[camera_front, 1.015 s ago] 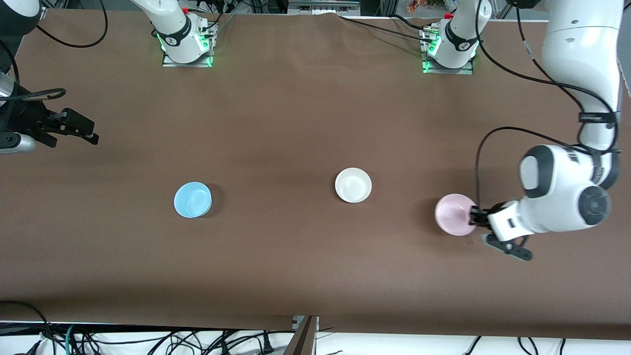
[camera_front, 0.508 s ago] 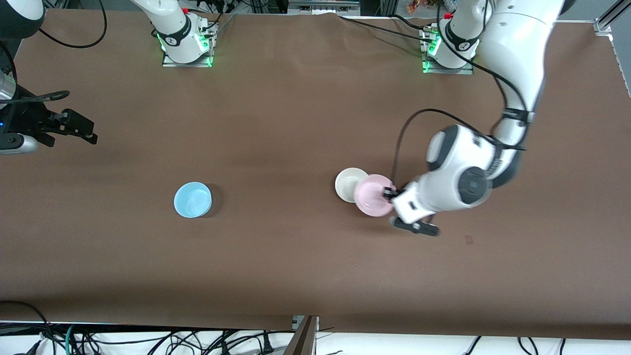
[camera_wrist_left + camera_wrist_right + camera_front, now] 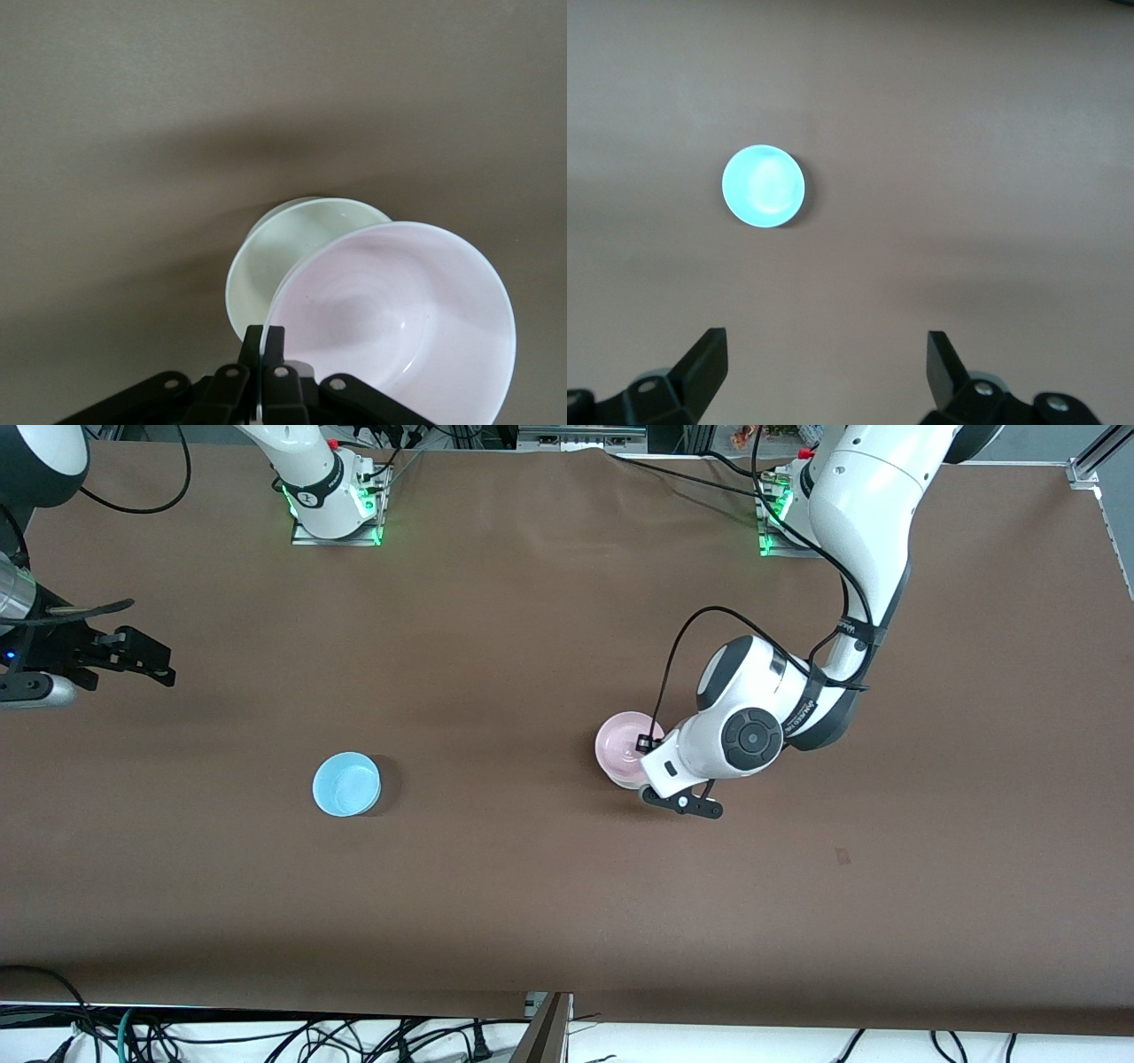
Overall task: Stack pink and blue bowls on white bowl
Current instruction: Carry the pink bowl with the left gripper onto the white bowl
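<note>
The pink bowl (image 3: 623,744) is being held by the left claw (image 3: 649,744), whose fingers (image 3: 264,354) are being pressed together on the bowl's rim. In the left wrist view the pink bowl (image 3: 403,323) is being carried in the air, tilted, over the white bowl (image 3: 282,257), which is being partly covered by it; whether the two bowls are touching cannot be told. In the front view the white bowl is being almost wholly hidden under the pink one, near the middle of the brown worktop (image 3: 532,886). The blue bowl (image 3: 346,783) is being left alone on the worktop, well apart from the other two, toward the right arm's end of the worktop. The right claw (image 3: 133,657) is being kept up in the air over the worktop at the right arm's end, waiting, with its fingers (image 3: 704,365) being held wide apart and nothing between them. In the right wrist view the blue bowl (image 3: 763,186) is being seen upright on the bare worktop (image 3: 966,177), well clear of that claw.
</note>
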You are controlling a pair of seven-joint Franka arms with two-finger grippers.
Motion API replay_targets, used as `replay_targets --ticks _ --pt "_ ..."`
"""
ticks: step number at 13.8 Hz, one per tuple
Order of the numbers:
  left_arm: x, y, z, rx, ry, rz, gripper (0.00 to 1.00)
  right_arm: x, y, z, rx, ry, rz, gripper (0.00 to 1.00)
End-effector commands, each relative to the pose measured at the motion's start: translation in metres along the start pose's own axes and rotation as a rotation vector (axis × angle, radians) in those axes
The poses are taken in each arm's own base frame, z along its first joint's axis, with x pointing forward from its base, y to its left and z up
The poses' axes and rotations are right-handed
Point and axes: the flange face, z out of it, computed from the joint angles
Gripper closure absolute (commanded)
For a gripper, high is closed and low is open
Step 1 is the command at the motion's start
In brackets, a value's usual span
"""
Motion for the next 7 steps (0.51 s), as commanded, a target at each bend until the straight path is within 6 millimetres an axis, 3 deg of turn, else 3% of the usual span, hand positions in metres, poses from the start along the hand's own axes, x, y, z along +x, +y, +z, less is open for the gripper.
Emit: replay_targets --ticks 1,5,7 --pt "-0.002 -0.002 -0.004 0.021 0.005 0.009 1.0 0.007 -0.025 0.018 -0.056 -0.045 -0.049 0.01" --pt "0.0 -0.006 0.012 0.055 -0.012 0.02 1.0 0.01 -0.025 0.024 -0.045 -0.051 -0.038 0.01" --pt "0.004 -0.006 0.018 0.052 0.002 0.02 1.0 0.025 -0.028 0.051 -0.05 -0.083 -0.03 0.01"
